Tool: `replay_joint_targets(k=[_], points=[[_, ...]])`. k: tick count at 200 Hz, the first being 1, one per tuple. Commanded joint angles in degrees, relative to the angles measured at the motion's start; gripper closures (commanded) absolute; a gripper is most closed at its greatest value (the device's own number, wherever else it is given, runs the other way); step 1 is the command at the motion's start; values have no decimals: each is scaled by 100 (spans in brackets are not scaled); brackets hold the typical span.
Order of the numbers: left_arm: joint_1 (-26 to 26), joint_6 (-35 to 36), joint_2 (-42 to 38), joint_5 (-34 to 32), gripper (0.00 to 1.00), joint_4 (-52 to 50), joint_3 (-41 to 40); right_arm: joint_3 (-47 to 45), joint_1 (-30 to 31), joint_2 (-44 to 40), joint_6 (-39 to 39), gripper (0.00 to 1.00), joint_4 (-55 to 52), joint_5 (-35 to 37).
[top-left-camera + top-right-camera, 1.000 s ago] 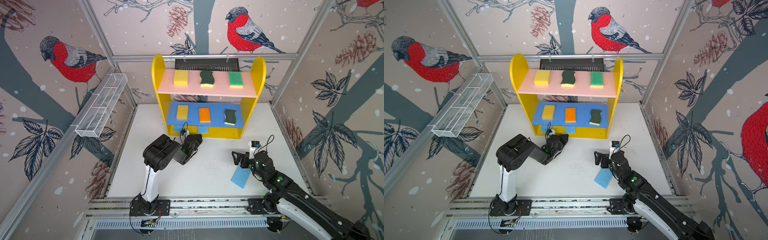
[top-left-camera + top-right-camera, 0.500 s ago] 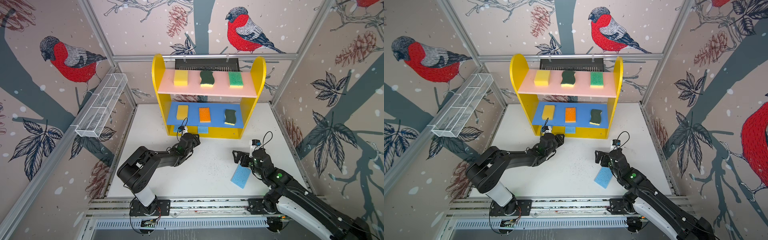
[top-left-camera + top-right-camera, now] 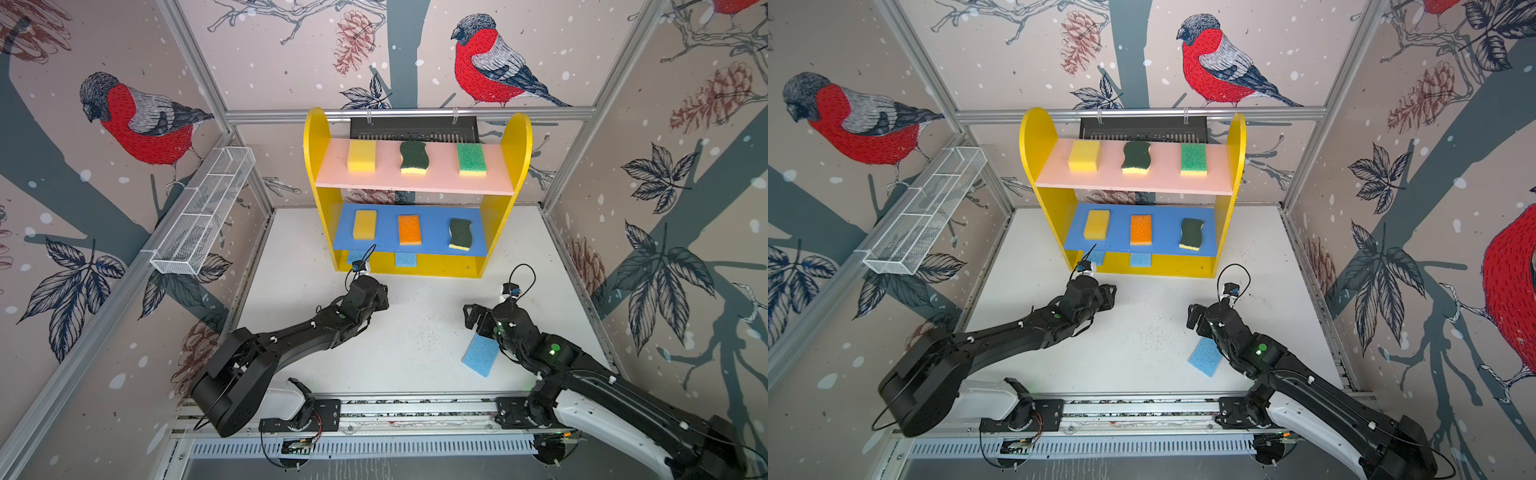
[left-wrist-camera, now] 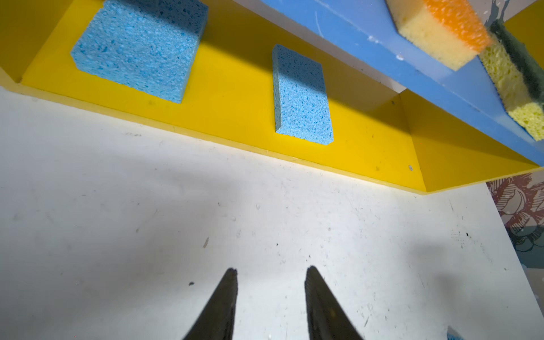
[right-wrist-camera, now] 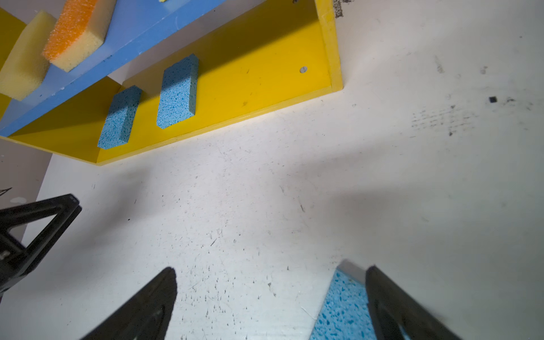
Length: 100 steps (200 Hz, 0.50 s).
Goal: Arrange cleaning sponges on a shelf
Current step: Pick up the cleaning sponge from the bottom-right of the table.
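The shelf (image 3: 316, 166) stands at the back of the white surface (image 3: 415, 345). Three sponges sit in a row on its pink top board (image 3: 415, 183). They are a yellow sponge (image 3: 361, 156), a wavy dark-green sponge (image 3: 413, 157) and a bright-green sponge (image 3: 471, 159).

On the blue middle board (image 3: 432, 239) sit a second yellow sponge (image 3: 365, 224), an orange sponge (image 3: 409, 229) and a second wavy sponge (image 3: 460, 234).

On the yellow bottom board (image 4: 235, 97) lie two blue sponges. The first blue sponge (image 4: 138, 47) is near one end of the shelf. The second blue sponge (image 4: 301, 97) is near the middle.

The last blue sponge (image 3: 480, 355) lies flat on the surface in front of the shelf, well apart from it. It is partly under the right arm.

The right pincer (image 5: 270, 269) is spread very wide and holds nothing. A corner of the last blue sponge shows just beside one finger (image 5: 397, 309).

The left pincer (image 4: 272, 269) is in front of the shelf, near the bottom board. It is partly open, with a small gap and nothing in it.
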Motion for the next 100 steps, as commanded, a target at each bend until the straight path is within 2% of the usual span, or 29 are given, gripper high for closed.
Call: replay_joint_targets(k=[1,47,100], points=[[-21,491,-396,-33,59,-341,-135,77,134,36,657,0,-574,452],[-16,690,-966,51,53,-661,-339,285,876,356,2223,0,-1625,841],[-21,689,-1542,431,48,-643,-689,879,2639,1288,4567,0,-3156,1130]])
